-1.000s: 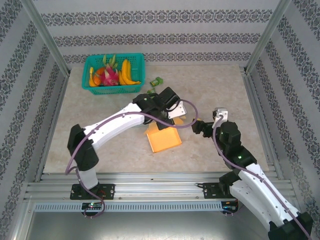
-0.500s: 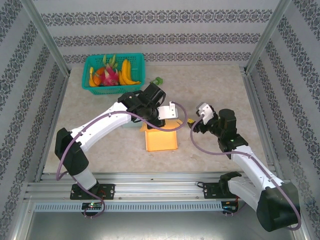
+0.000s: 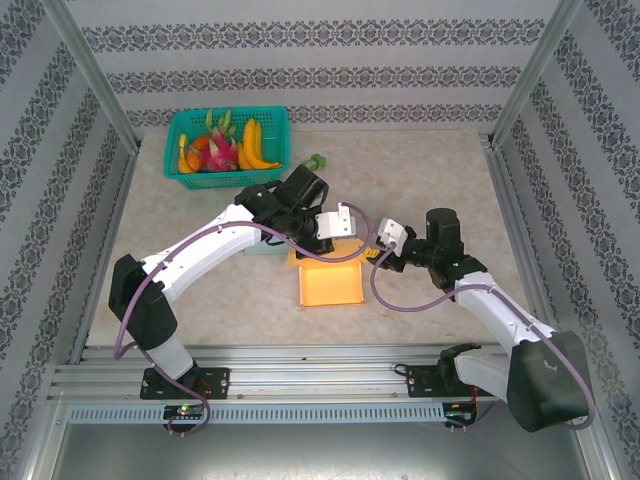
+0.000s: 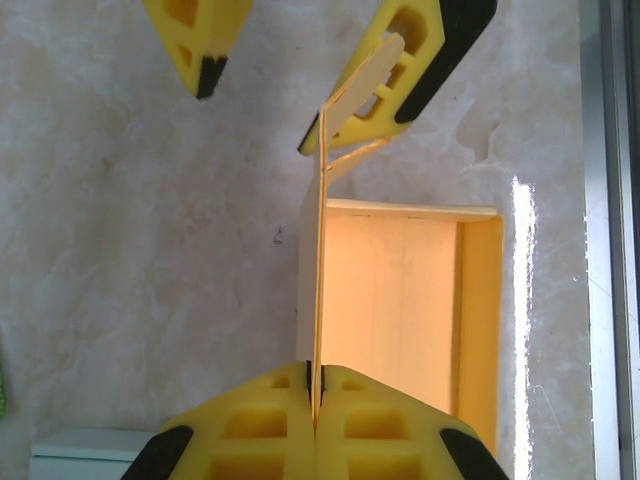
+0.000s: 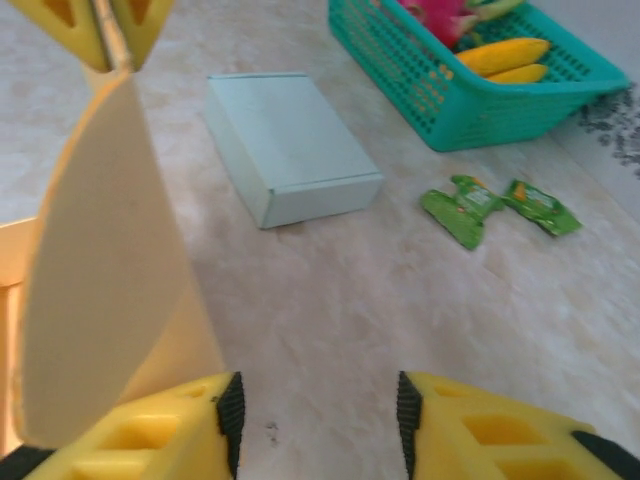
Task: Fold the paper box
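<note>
Flap [image 5: 100, 260] on your orange paper box [image 4: 400, 300] stands upright, pinched in your left gripper [image 4: 315, 388]; right gripper [image 5: 318, 405] is partway spread, one finger [image 5: 130, 435] touching it.

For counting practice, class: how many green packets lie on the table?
2. The first packet lies on the table near the teal basket; the second packet lies right beside it. Others may be hidden.

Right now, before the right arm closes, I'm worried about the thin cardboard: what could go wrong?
1. The upright flap leans on one right finger, not centred between the open jaws, so the right gripper may crease or miss it.
2. The left gripper pinches the same thin flap; opposing pulls could tear it or drag the orange box.
</note>
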Controlling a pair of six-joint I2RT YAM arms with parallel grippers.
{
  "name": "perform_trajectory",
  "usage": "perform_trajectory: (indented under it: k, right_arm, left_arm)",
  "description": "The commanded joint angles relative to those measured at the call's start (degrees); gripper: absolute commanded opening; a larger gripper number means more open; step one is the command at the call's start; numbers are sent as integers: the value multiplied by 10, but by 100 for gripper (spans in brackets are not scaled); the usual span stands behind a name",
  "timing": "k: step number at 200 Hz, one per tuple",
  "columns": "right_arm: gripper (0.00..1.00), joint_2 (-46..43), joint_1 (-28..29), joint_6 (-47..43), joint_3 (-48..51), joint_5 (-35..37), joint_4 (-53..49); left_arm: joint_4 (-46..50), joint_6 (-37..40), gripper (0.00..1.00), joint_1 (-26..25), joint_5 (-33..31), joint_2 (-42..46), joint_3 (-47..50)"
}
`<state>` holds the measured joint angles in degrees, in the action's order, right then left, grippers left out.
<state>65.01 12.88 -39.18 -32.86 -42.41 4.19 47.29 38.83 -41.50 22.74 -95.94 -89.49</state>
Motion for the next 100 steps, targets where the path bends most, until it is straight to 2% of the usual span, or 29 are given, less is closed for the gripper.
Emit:
perform_trajectory:
  k: [1,32,100]
  right_arm:
    - [42,13,5,-23,-17,-77,-4]
    - [42,35,13,-22,-36,-122,-24]
    - [42,58,38,-46,-53,-140,-54]
  left_arm:
    - [-9,11,0,5,31,6,-4]
    - [-21,3,0,4,40,8,-1]
    - [-42,-5,0,1,37,20,10]
